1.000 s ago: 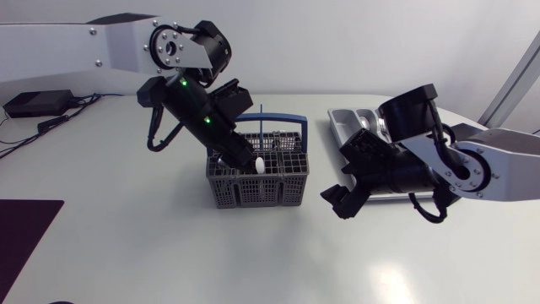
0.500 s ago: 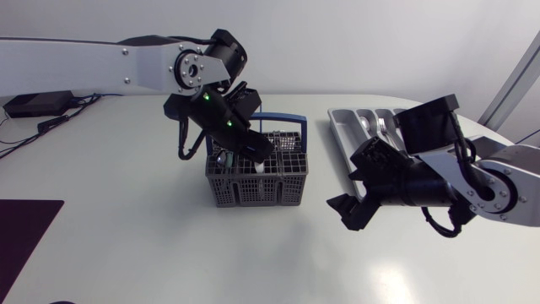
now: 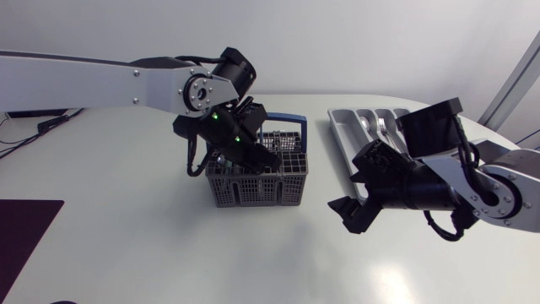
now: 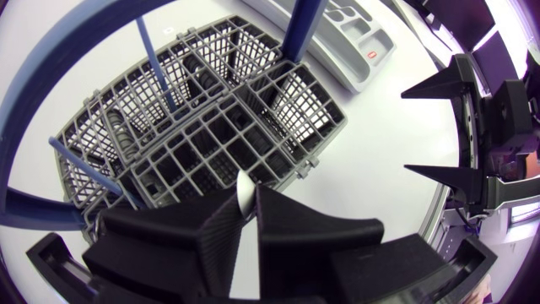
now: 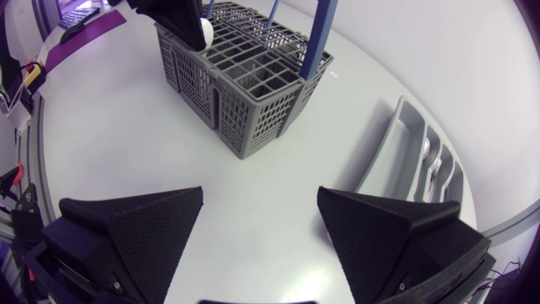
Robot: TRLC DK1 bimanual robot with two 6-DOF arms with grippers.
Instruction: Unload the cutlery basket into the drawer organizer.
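Observation:
The grey cutlery basket (image 3: 288,187) with a blue handle stands mid-table. My left gripper (image 3: 256,159) reaches down into its left front part. In the left wrist view its fingers (image 4: 211,236) press from both sides on a thin white utensil handle (image 4: 244,181) standing up out of a compartment of the basket (image 4: 287,110). The right wrist view shows that white tip (image 5: 205,32) at the basket (image 5: 253,93). The grey drawer organizer (image 3: 342,127) lies to the right, holding some metal cutlery (image 3: 381,127). My right gripper (image 3: 351,192) hovers open and empty in front of the organizer (image 5: 396,152).
A dark mat (image 3: 21,236) lies at the table's left front corner. Bare tabletop (image 3: 253,253) stretches in front of the basket and between the basket and my right gripper (image 5: 260,198).
My left gripper has gone down into the basket and its fingers have come together on the white handle. My right arm has drifted a little to the right.

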